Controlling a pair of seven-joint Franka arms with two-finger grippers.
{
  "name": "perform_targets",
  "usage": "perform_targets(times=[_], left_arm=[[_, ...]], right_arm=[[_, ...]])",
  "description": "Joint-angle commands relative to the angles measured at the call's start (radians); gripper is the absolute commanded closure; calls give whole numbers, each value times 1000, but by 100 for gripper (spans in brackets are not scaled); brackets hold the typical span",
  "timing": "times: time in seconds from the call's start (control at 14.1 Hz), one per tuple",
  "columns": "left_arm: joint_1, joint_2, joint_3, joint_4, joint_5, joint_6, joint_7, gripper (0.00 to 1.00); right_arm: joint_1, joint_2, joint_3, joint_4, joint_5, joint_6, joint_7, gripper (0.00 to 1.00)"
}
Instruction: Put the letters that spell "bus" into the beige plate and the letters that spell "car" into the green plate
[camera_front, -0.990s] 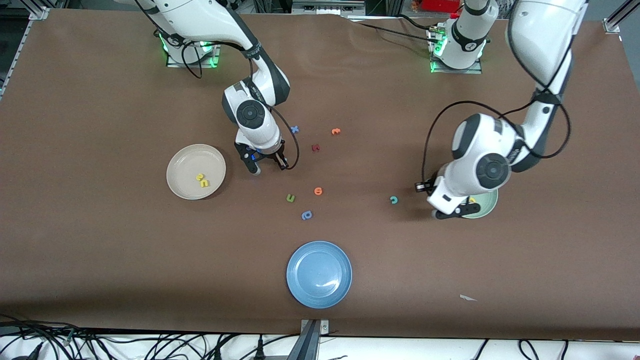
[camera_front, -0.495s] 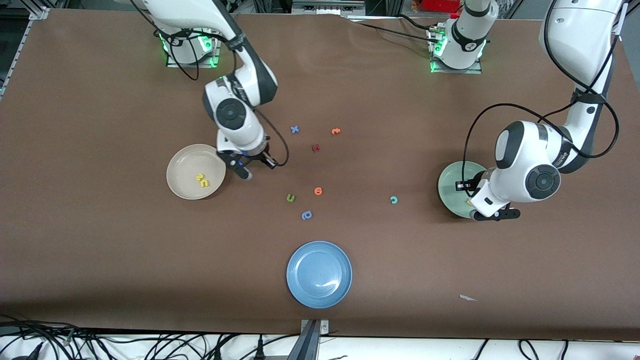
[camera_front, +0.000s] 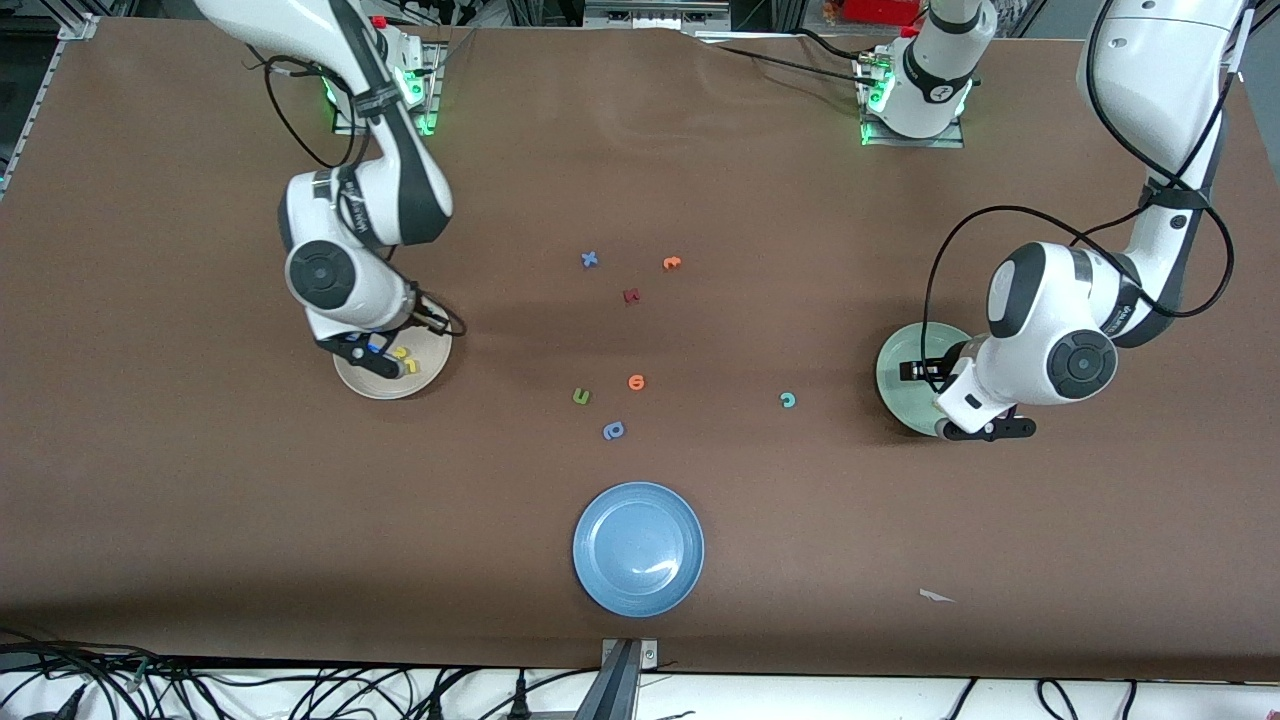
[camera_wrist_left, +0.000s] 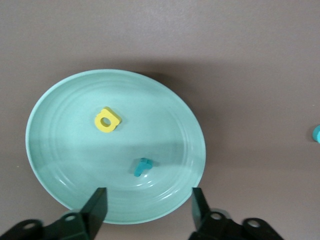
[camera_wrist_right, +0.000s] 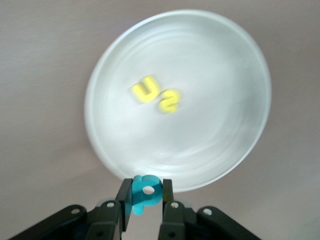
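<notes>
Front view: the right gripper (camera_front: 372, 352) hangs over the beige plate (camera_front: 352, 378), hiding much of it; the yellow "u" (camera_front: 403, 353) and "s" (camera_front: 411, 367) peek out. The left gripper (camera_front: 985, 428) covers the green plate (camera_front: 900, 380). The teal "c" (camera_front: 788, 400) lies on the table near it.

Left wrist view: fingers (camera_wrist_left: 95, 210) spread, empty, over the plate holding yellow "a" (camera_wrist_left: 107, 120) and teal "r" (camera_wrist_left: 142, 166).

Right wrist view: jaws clenched on the teal "b" (camera_wrist_right: 145, 192).

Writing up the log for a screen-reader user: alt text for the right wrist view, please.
The right gripper, its black fingers shut on a teal foam letter "b", hangs over the rim of the round, shallow beige plate on the brown table. In the plate lie a yellow foam "u" and a yellow foam "s", side by side.
</notes>
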Motion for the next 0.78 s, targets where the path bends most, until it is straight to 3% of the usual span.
perform_targets(times=[0.0,0.07,0.14,0.57,0.71], left_arm=[[-46,-2,-21,25,-27,8,-115,0],[-72,5,-21,36,-44,46,-171,0],[-108,19,-21,37,-51,98,-225,0],[-227,125,-21,42,-53,325,-549,0],[-237,178,-21,111,-45,332,-574,2]], right_arm=[[-41,21,-7,-19,8,5,-125,63],[-51,20,-7,-15,12,3,-160,22],[-51,20,-7,-9,14,3,-171,1],[-38,6,2,85,14,-10,-177,0],[-37,-9,3,164,14,-65,-177,0]])
